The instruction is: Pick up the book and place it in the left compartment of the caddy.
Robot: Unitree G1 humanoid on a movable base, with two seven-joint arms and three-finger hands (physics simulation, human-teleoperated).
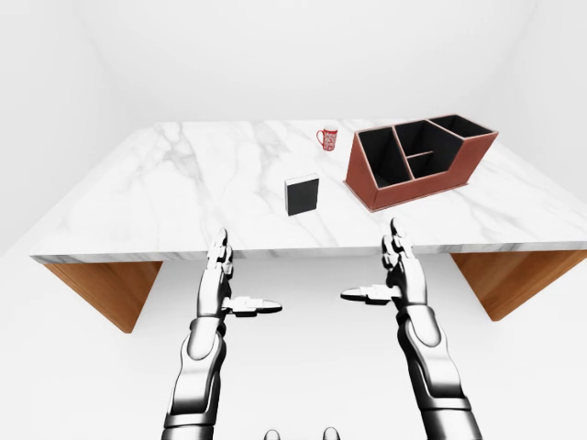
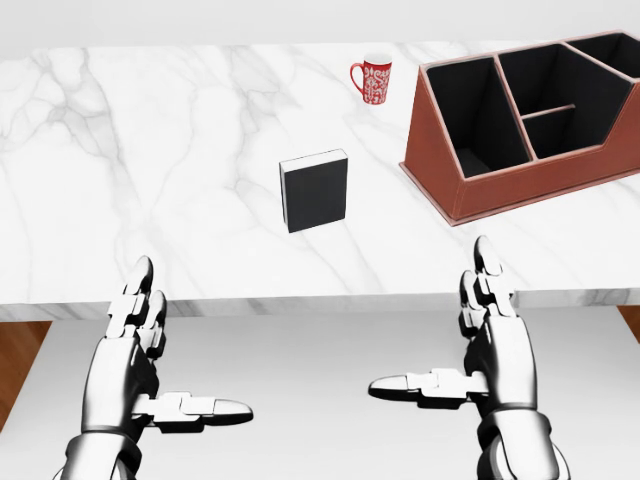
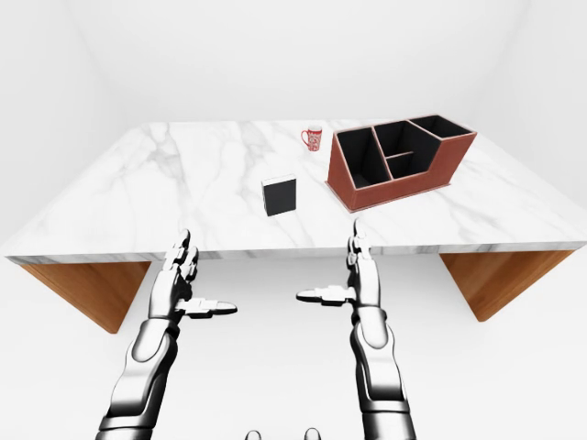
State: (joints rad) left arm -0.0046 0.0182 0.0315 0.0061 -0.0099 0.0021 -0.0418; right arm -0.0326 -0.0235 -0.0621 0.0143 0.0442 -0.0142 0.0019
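A black book with a white page edge stands upright on the marble table, near the middle of the head view. To its right sits the reddish-brown caddy with black compartments; its left compartment holds nothing. My left hand is open at the lower left, below the table's near edge, thumb pointing inward. At the lower right my right hand is open too, fingers pointing up, well short of the book. Neither hand touches anything.
A red patterned mug stands on the table above the book and left of the caddy. The table rests on wooden supports at both ends. White floor lies under my hands.
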